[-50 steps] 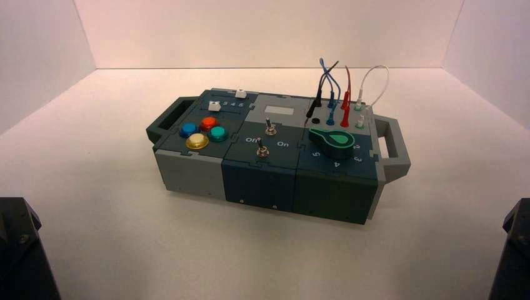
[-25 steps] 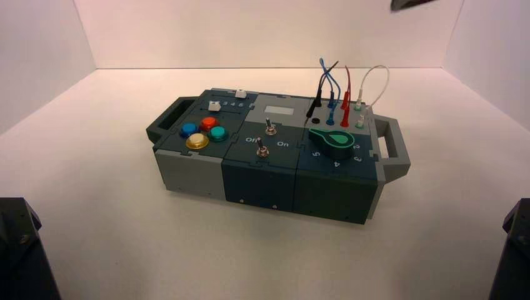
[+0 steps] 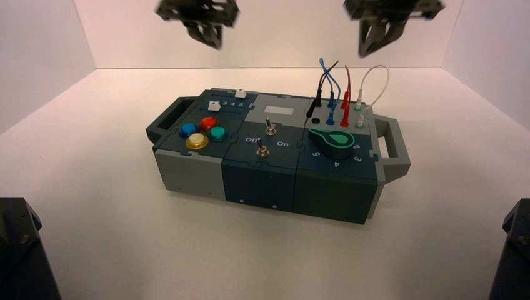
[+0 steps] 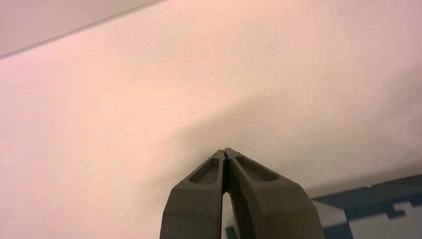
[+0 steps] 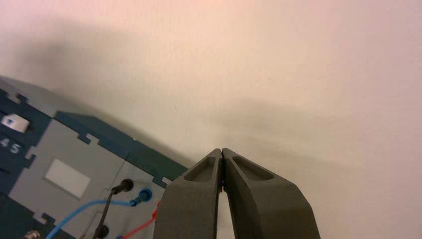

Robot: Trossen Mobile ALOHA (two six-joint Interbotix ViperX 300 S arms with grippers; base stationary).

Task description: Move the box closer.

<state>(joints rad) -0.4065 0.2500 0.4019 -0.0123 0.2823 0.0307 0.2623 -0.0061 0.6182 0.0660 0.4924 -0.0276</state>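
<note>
The box (image 3: 275,156) sits on the white desk (image 3: 125,250), nearer the robot than both grippers, its long side turned at a slight angle. On its top, under the left gripper's side, lie four round buttons: blue (image 3: 187,130), red (image 3: 208,123), yellow (image 3: 197,141) and teal (image 3: 217,133), with white slider tabs (image 3: 215,106) just behind them. In the middle stand two toggle switches (image 3: 263,151), and under the right gripper's side sits the green dial (image 3: 332,140). Behind the dial, plugged wires (image 3: 331,84) in blue, black, red and white rise toward the right gripper. A dark handle (image 3: 164,122) sticks out at one end and a grey handle (image 3: 394,147) at the other.

The left gripper (image 3: 206,34) hangs low over the desk beyond the box's button end, touching nothing; in its wrist view the fingertips (image 4: 219,164) are clenched together, empty, with only a corner of the box beneath them. The right gripper (image 3: 374,37) hangs low behind the wired end, beyond the wire loops and apart from them; its wrist view shows it pressed closed on nothing, with the blue and black plugs below.
</note>
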